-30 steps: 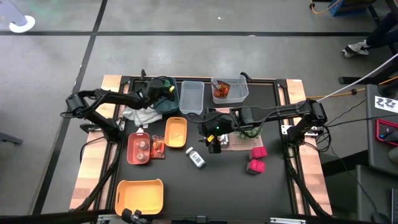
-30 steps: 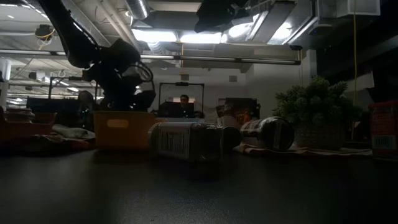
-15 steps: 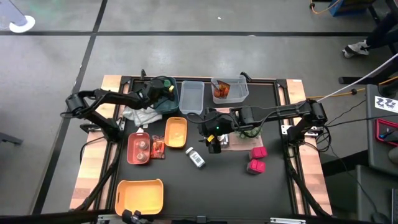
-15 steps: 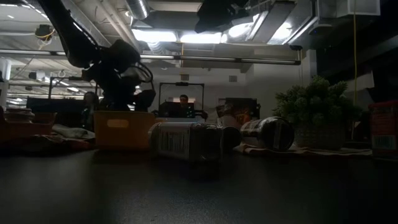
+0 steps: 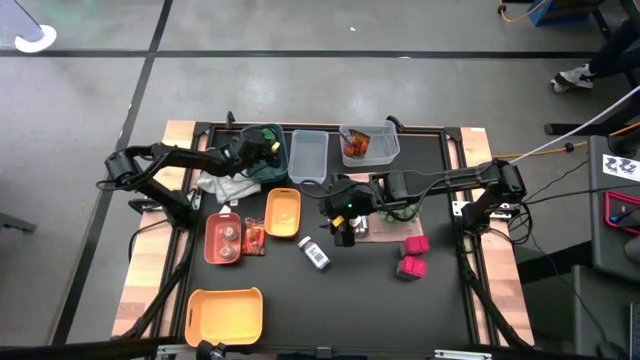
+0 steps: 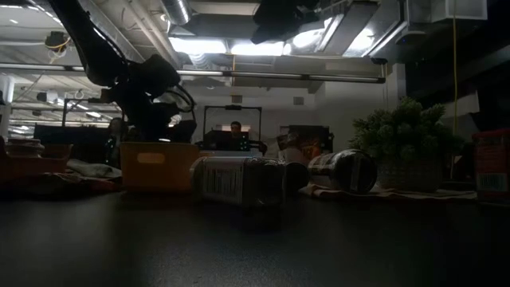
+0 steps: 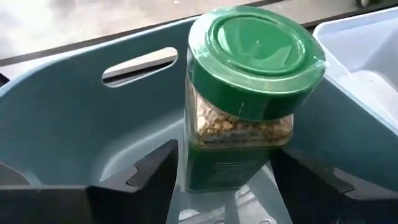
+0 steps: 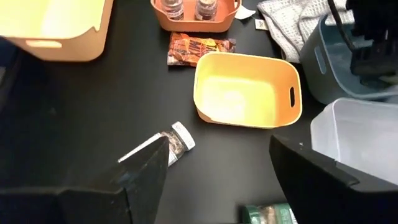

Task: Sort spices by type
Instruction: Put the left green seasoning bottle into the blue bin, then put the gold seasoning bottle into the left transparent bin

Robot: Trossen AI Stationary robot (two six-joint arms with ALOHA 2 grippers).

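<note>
A green-lidded spice jar stands tilted on the floor of a blue-grey bin at the table's far left. My left gripper reaches into that bin, open, one finger on each side of the jar's lower body; I see no touch. My right gripper hangs open above the table's middle, nothing between its fingers. Below it a white labelled bottle lies on its side. A red-orange packet lies beside a red tray holding two small jars. Two magenta boxes stand at the right.
A clear bin and a clear tub with orange contents stand at the far edge. A small orange bin, a larger one near the front and a grey cloth lie left of the middle, a spiky plant right of it.
My left gripper has tipped a little where it reaches into the blue-grey bin, without leaving its place. My right arm has kept still.
</note>
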